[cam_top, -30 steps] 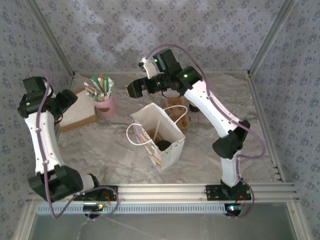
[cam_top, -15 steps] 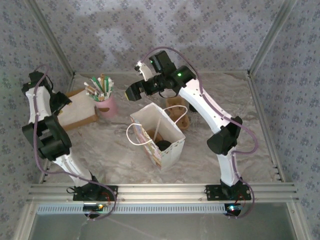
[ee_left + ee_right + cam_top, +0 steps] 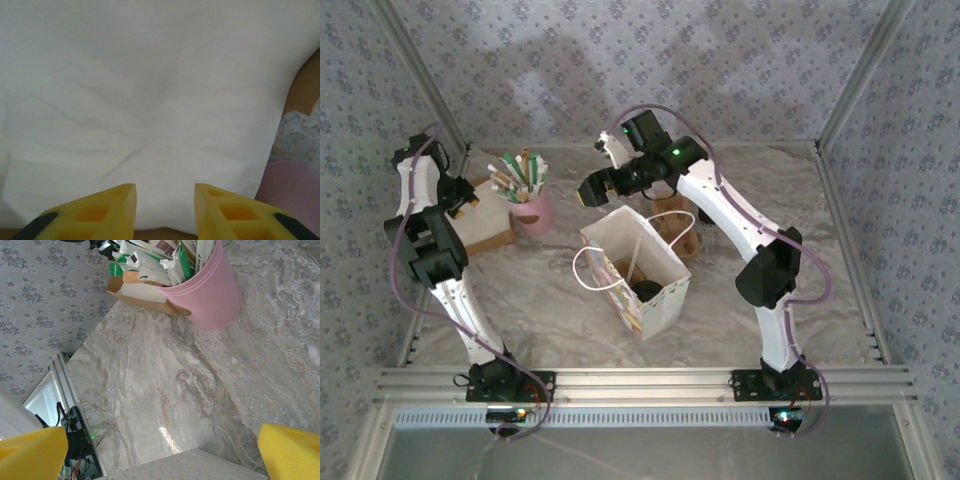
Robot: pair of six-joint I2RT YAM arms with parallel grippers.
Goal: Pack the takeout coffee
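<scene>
The takeout coffee [image 3: 645, 292] shows as a round black lid deep inside the upright white bag [image 3: 638, 268] at mid-table. My right gripper [image 3: 588, 188] hangs open above the table just behind the bag's far-left corner, nothing between its fingers; in the right wrist view the right gripper [image 3: 162, 432] has its yellow fingers spread wide over bare marble, with the bag's top edge [image 3: 200, 465] below. My left gripper [image 3: 470, 203] sits low over the white napkins [image 3: 150, 90] in the brown box; its jaws [image 3: 165, 187] stand narrowly apart, holding nothing.
A pink cup of sticks and sachets [image 3: 532, 208] stands right of the napkin box [image 3: 490, 235]; the same pink cup [image 3: 210, 295] shows in the right wrist view. A brown pulp carrier [image 3: 678, 228] sits behind the bag, under the right arm. Frame posts and patterned walls ring the table.
The left arm has folded back and swung its gripper over the napkin box, its jaws narrowing. The right gripper drifted slightly toward the bag, still wide open.
</scene>
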